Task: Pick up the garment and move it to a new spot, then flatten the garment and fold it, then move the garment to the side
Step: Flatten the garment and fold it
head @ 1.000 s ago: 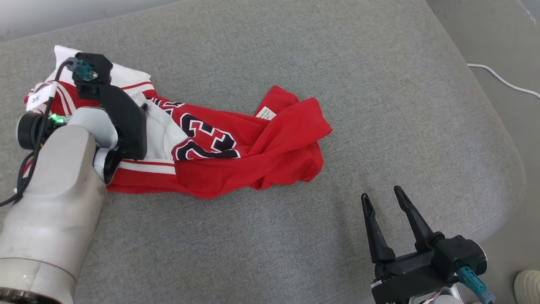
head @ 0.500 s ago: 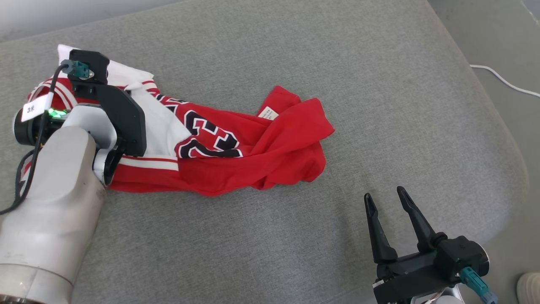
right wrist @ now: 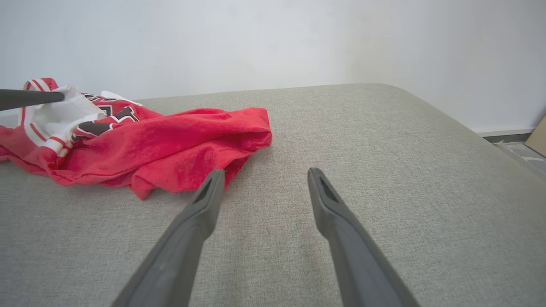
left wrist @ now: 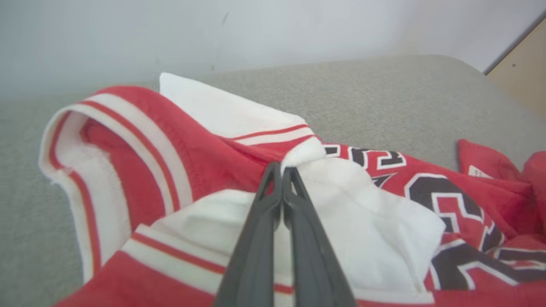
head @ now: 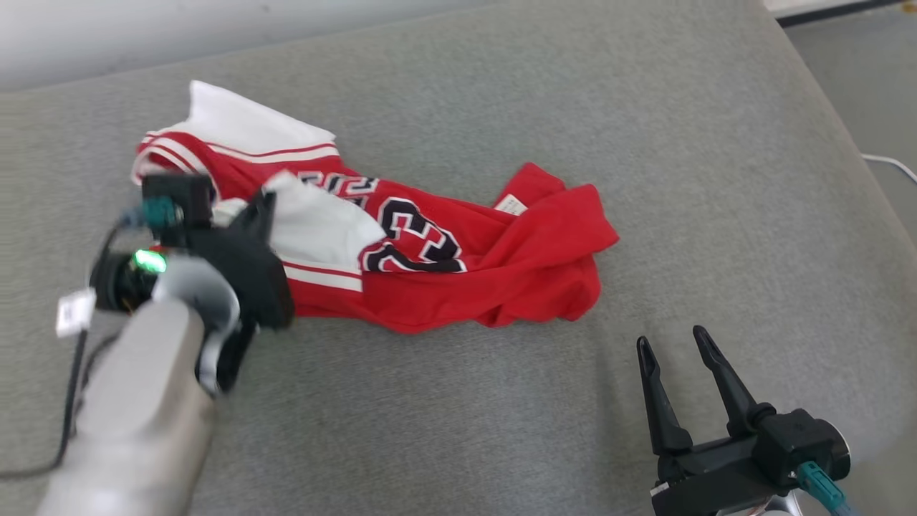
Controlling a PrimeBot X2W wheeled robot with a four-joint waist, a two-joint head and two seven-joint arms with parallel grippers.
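A crumpled red garment [head: 473,283] with white trim and black numerals lies on the left half of the grey cushion [head: 501,430]. My left gripper [head: 263,206] is shut on a fold of the garment's white fabric near its left end. In the left wrist view the two fingers [left wrist: 294,213] meet at their tips on that white fold of the garment [left wrist: 192,145]. My right gripper [head: 670,345] stands open over bare cushion, in front of and to the right of the garment. The right wrist view shows the garment [right wrist: 170,136] ahead on the left and the gripper [right wrist: 264,175] with nothing between its fingers.
The cushion's rounded edge [head: 852,186] falls away on the right, with a white cable [head: 892,166] on the floor beyond. A pale wall [right wrist: 256,42] runs behind the cushion. Bare grey cushion stretches in front of and to the right of the garment.
The left gripper's jaws have closed on the garment's white fold and the arm has drawn back toward me. The head camera has shifted, so the whole picture moved. The right gripper stays open.
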